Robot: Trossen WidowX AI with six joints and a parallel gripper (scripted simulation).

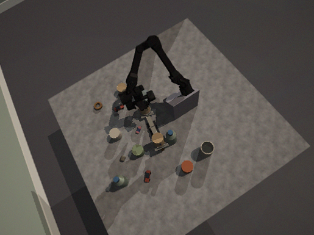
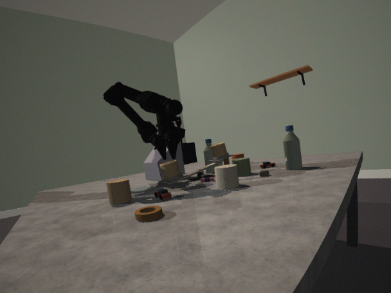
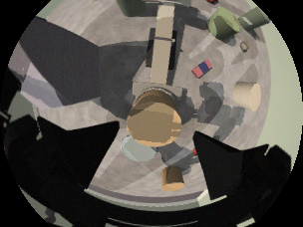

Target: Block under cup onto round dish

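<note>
The balance (image 1: 151,125) (image 2: 200,171) (image 3: 161,55) is tilted. One tan cup (image 1: 145,111) (image 2: 170,169) (image 3: 153,124) stands on its lower end, and the other tan cup (image 1: 157,139) (image 2: 218,150) stands on its raised end. My gripper (image 2: 169,158) (image 3: 156,130) is open and empty, pointing down just above the lower cup, with a fingertip to each side of it in the wrist view. The round pale dish (image 2: 141,189) (image 3: 140,149) lies beside the lower cup and is mostly hidden by the arm in the top view. A small brown block is visible by the green object.
A tan cylinder (image 1: 121,87) (image 2: 119,191) (image 3: 172,179) stands near the dish. A grey box (image 1: 184,106) is beside the arm's base. A bottle (image 1: 171,137) is close to the raised cup. A cream cylinder (image 1: 115,133) (image 2: 227,177), a green object (image 1: 137,150) and toy cars stand around the balance.
</note>
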